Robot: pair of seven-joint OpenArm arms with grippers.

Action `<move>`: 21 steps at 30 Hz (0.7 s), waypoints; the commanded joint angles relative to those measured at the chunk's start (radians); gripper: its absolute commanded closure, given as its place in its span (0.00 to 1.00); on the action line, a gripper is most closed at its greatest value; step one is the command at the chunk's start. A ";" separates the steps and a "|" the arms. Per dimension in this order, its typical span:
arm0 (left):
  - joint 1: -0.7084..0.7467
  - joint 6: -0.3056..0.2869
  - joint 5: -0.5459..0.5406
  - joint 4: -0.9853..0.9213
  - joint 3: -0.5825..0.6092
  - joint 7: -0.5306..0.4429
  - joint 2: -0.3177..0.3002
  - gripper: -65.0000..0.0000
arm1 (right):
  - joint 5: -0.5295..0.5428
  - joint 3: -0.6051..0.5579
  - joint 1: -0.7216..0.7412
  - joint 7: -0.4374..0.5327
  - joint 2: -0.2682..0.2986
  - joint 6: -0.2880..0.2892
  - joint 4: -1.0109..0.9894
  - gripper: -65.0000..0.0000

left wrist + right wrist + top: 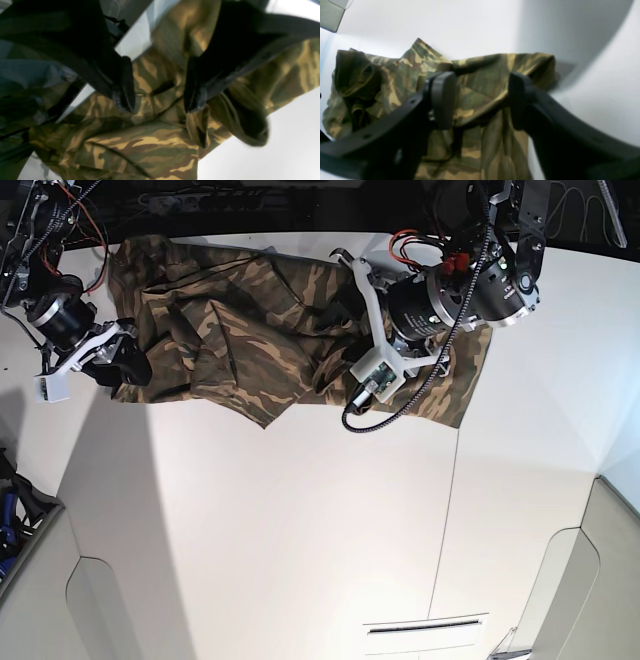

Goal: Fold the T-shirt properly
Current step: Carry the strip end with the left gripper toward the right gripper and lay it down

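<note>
— What are we logging as the support?

— We are listing one white table (300,530), with a thin seam running down its right half.

— And what are we finding lying on it?

— We are recording one camouflage T-shirt (240,320), rumpled and spreading along the far edge, with its lower hem reaching toward the middle of the table.

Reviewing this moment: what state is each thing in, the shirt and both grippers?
T-shirt: lying crumpled and partly folded on the white table.
Left gripper: open, jaws apart just above the fabric.
Right gripper: open, fabric showing between the jaws, nothing clamped.
</note>
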 commanded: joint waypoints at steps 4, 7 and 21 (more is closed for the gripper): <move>-0.008 0.000 0.041 0.016 -0.016 -0.019 -0.003 0.47 | 0.019 0.006 0.010 -0.005 0.011 0.004 0.016 0.47; -0.008 0.000 0.084 0.016 -0.056 -0.028 -0.003 0.47 | 0.018 0.007 0.009 -0.021 0.011 0.004 0.016 0.47; -0.008 -0.001 0.120 -0.048 -0.198 -0.186 -0.003 1.00 | 0.019 0.069 0.007 -0.046 0.011 0.004 0.016 0.47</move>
